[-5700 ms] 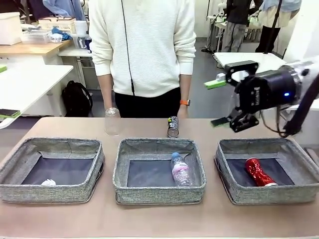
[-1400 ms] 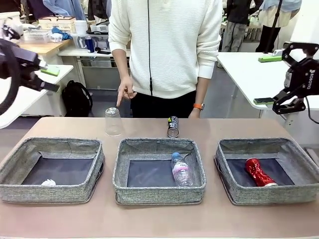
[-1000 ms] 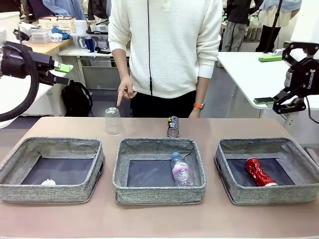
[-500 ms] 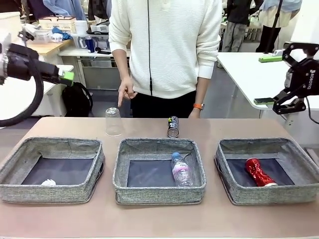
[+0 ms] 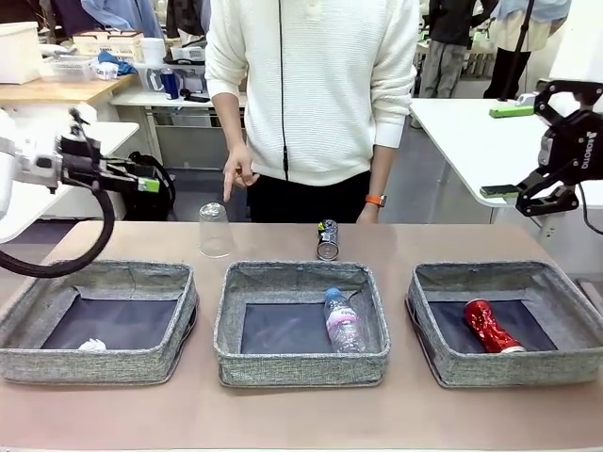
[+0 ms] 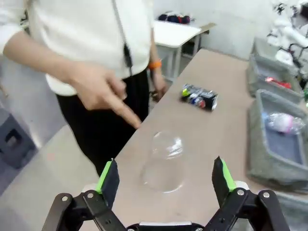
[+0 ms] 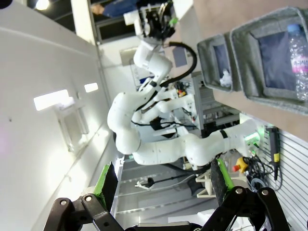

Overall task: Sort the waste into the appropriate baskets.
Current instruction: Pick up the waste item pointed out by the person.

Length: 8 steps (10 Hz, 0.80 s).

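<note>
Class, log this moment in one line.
left gripper open, aimed at cup | right gripper open, raised | hand points at cup

three baskets (image 5: 94, 363) (image 5: 301, 363) (image 5: 509, 363), two cans (image 5: 327, 239) (image 5: 490, 326), one cup (image 5: 214, 231), one bottle (image 5: 343, 320), one paper ball (image 5: 91, 346)

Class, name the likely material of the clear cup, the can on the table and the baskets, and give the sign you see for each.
The clear cup is see-through and glossy, so probably thin plastic. The can is likely metal: it has a dark printed body and a silvery end. The baskets look like matte grey woven fabric, with soft, slightly sagging walls.
</note>
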Tool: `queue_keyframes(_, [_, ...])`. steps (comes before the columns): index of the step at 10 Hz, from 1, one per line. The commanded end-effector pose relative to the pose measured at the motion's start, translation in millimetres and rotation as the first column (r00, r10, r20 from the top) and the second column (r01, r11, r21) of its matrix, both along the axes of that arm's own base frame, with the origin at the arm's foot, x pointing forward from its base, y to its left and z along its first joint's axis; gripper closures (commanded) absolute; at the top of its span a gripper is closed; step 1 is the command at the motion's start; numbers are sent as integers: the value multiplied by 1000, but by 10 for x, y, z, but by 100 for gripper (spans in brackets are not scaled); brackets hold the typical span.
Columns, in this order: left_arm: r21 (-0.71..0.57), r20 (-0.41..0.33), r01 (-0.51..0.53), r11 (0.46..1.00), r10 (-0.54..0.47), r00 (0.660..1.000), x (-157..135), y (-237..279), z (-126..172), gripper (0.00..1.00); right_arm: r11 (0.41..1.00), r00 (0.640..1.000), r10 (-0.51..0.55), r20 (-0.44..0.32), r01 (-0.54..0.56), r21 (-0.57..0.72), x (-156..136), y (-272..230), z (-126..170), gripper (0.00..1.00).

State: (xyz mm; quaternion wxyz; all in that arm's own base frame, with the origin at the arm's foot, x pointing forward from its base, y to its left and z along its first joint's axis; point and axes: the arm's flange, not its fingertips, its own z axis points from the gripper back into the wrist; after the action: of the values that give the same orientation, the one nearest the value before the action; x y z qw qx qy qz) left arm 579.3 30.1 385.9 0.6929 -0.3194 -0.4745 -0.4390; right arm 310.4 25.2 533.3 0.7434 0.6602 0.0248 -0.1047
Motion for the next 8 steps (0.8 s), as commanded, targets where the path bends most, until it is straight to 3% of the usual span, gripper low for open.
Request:
queue_keyframes(1, [95,-27,7,995,-5,1000,248,-217,-15,0,1000,1000,-2,10,2,21,3,2,33,0])
queue_keyframes(2, [125,-177,-6,992,28,984,370,-357,-40,0,1000,1000,-2,10,2,21,3,2,33,0])
queue_keyframes(3, [42,-3,-10,999,10,1000,146,-54,-112,0,1000,1000,-2,10,2,21,3,2,33,0])
queue_keyframes(4, [42,-3,-10,999,10,1000,146,-54,-112,0,1000,1000,-2,10,2,21,3,2,33,0])
queue_keyframes(5, [89,-61,-15,996,21,998,289,-255,-174,0,1000,1000,-2,10,2,21,3,2,33,0])
queue_keyframes(6, [219,-33,141,965,-137,990,208,-346,-288,0,1000,1000,-2,10,2,21,3,2,33,0])
queue_keyframes(7, [240,-79,238,941,-225,971,242,-359,-416,0,1000,1000,-2,10,2,21,3,2,33,0])
queue_keyframes(8, [264,-85,250,932,-236,968,239,-339,-476,0,1000,1000,-2,10,2,21,3,2,33,0])
